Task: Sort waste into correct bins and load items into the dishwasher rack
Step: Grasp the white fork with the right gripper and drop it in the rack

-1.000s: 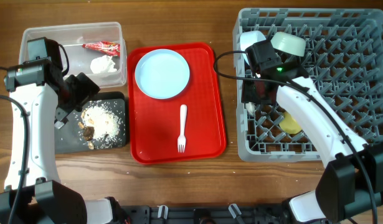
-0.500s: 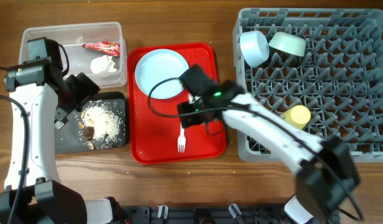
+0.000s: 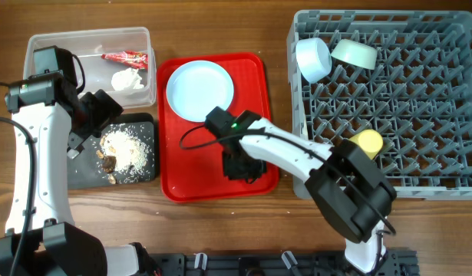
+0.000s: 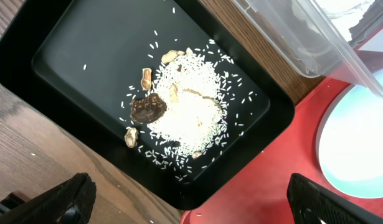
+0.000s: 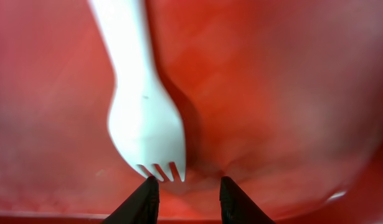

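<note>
Near edge of the red serving tray (image 3: pixel 174 184): right hand (image 3: pixel 242 167) low over the white plastic fork (image 5: pixel 141 118). Wrist view shows both fingers (image 5: pixel 140 202) parted, with nothing gripped between them. Tines point toward the hand and end just beside one fingertip; cannot tell whether they touch it. Fork lies flat on the tray, handle running away from the hand. From overhead, the hand covers the fork.

Far half of the same tray: pale blue plate (image 3: pixel 199 90), lying flat, apart from the hand.

Left hand (image 4: pixel 197 205) hangs above the black tray (image 3: pixel 86 172), fingers spread wide, empty, touching nothing. That tray holds a heap of white rice-like grains and brown food scraps (image 4: pixel 179 106). Clear tub (image 3: pixel 36 42) sits just beyond it on the far side, with the red snack wrapper (image 3: pixel 126 57) and white napkin (image 3: pixel 128 79) inside.

Right end of the worktop (image 3: pixel 220 222): grey dishwasher rack (image 3: pixel 420 115). Pale blue bowl (image 3: pixel 313 58) and pale green bowl (image 3: pixel 354 52) are side by side at its far left corner. Yellow cup (image 3: pixel 367 142) sits nearer, toward the rack's near left.
</note>
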Available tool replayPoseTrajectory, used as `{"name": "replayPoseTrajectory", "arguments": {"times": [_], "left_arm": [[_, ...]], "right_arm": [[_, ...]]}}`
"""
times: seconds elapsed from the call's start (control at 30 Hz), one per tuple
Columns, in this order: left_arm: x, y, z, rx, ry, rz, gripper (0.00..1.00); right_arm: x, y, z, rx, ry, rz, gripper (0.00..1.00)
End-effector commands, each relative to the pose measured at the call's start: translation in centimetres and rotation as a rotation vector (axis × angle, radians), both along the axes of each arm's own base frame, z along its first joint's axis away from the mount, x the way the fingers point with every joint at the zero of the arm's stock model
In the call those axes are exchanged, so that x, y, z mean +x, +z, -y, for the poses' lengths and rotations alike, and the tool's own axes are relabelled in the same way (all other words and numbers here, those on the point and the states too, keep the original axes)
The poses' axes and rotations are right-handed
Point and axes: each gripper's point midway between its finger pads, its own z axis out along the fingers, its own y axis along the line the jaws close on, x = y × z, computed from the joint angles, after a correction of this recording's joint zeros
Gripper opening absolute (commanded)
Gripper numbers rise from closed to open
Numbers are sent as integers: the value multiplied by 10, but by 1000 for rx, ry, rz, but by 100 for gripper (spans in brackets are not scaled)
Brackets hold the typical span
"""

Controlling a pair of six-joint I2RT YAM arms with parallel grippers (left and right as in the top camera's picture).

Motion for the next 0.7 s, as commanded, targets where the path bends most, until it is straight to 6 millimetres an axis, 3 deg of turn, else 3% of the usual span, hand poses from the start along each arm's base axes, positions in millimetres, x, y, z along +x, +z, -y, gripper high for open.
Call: {"name": "replayPoseTrajectory", "arguments": {"times": [0.0,0.2,0.37,0.5,0.67], "left_arm": [[-1,6,-1,3,2,20,100],[0,6,-1,3,3,21,100],[0,6,-1,3,3,21,100],[0,6,-1,3,3,21,100],[0,6,1,-7,1,24,100]], "right_arm": [[20,0,11,-22,55,41,37],[40,34,-8,94,230,170,49],[59,34,-5,53,282,260,59],[51,18,1,42,259,243,59],[52,14,1,44,278,247,59]]}}
